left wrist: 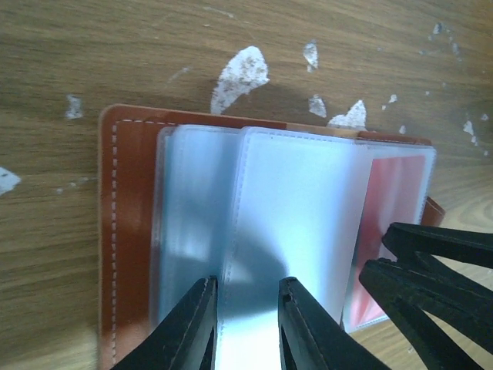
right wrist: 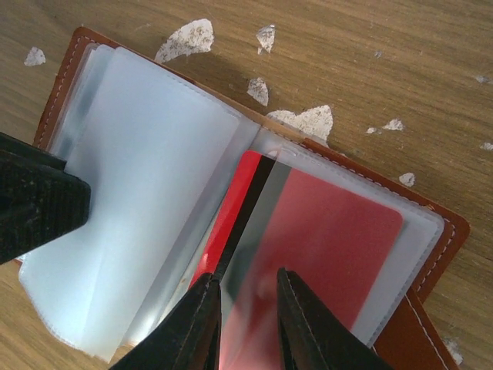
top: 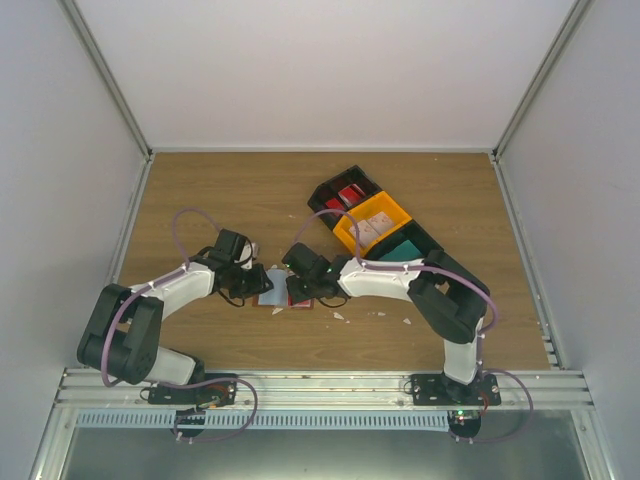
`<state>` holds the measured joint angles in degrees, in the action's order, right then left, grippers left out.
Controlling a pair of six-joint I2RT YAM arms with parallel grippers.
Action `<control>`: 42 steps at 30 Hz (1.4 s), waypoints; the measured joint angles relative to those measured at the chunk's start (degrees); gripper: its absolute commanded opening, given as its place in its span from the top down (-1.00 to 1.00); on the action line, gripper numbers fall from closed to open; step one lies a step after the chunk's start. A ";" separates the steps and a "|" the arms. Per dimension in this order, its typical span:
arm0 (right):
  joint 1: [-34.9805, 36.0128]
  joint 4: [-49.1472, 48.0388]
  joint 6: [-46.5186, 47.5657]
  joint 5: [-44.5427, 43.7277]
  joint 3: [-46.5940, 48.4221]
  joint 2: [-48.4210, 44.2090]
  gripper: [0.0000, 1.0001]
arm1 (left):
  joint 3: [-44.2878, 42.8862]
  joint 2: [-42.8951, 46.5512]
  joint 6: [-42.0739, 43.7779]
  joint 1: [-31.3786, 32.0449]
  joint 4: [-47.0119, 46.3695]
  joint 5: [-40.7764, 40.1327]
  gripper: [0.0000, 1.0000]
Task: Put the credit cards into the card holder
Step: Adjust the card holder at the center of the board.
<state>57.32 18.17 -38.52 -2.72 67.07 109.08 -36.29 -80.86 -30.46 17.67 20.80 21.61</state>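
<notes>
Wooden table (top: 220,180), white walls (top: 330,60) (pale flakes (left wrist: 240,75) on the wood); card holder (top: 285,297) open at centre, bin tray (top: 375,215) at its 1 o'clock. My right gripper (right wrist: 246,308) straddles the red card (right wrist: 229,220), half-pocketed; my left gripper (left wrist: 246,316) straddles a clear sleeve (left wrist: 300,200), grip unclear.

We see a table (top: 220,190) of wood-grain laminate, matt with a faint sheen, its top layer chipped into pale, rough-edged flakes (left wrist: 240,73). The card holder (left wrist: 127,193) looks like smooth reddish-brown leather, lightly polished, with pale thread stitching along its edge. Inside it we find plastic sleeves (left wrist: 300,208), translucent, milky and softly glossy. The red card (right wrist: 231,208) is hard, shiny plastic with a dull black stripe. The left gripper (left wrist: 246,308) and right gripper (right wrist: 246,301) have fingers of matt black plastic, faintly grainy. The bin tray (top: 402,212) is smooth black and orange plastic. The rail (top: 320,385) is brushed bare metal.
</notes>
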 measured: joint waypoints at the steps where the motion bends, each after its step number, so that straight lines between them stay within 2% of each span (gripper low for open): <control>1: 0.00 -0.28 -0.13 0.00 -0.22 -0.13 0.54 | 0.00 0.00 0.00 0.00 -0.11 0.57 0.49; 11: 0.02 -2.03 -1.55 -0.39 -3.85 -2.97 0.50 | 0.98 -0.28 0.02 -0.07 -3.72 9.64 0.32; 18: 0.00 -1.25 -2.86 -2.69 -6.67 -7.08 0.48 | 1.29 -1.27 -0.17 -0.07 -6.25 14.43 0.29; 30: 0.00 -1.68 -2.95 -2.95 -7.21 -7.54 0.49 | 1.29 -2.58 -0.24 -0.07 -10.88 22.77 0.19; 37: -0.33 -2.36 -4.37 -3.48 -10.08 -8.22 0.48 | 1.62 -4.59 -0.46 -0.04 -13.09 26.01 0.07; 42: -1.09 -1.97 -6.88 -6.23 -14.21 -13.07 0.48 | 2.27 -6.47 -1.09 0.28 -15.30 27.08 -0.02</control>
<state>56.23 16.21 -45.41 -8.95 52.86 96.01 -34.02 -87.33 -31.55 17.96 5.50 48.69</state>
